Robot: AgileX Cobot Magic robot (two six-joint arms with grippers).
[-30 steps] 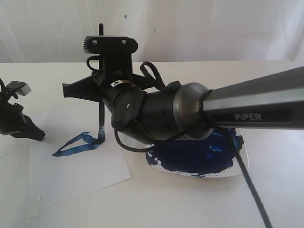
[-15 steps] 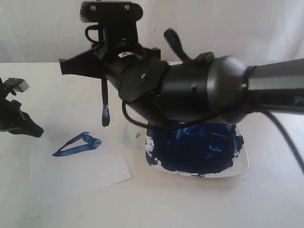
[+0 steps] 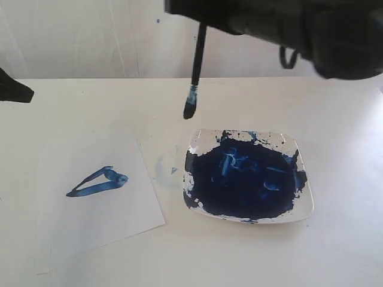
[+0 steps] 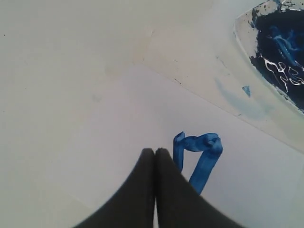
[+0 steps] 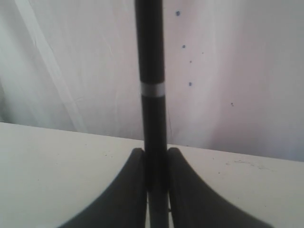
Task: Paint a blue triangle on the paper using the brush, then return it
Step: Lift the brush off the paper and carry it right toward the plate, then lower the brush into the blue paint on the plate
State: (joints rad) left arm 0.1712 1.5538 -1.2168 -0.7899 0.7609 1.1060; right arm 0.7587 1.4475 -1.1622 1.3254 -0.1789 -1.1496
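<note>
Exterior view: brush (image 3: 196,66) upright at upper centre of frame, blue tip in the air above upper left corner of paint-filled plate (image 3: 304,208) on counter (image 3: 335,107). Blue triangle (image 3: 99,182) on paper (image 3: 90,224), lower left. Right wrist view: right claw (image 5: 155,156) clamped narrow on brush handle. Left wrist view: left claw (image 4: 155,156) pressed together, empty, over paper

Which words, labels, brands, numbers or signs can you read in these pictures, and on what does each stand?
None: no text can be read in any view.
The paper bears only the blue triangle, no writing.
The pale streaks in the paint on the white square plate are smears, not letters.
The brush shows no label.
</note>
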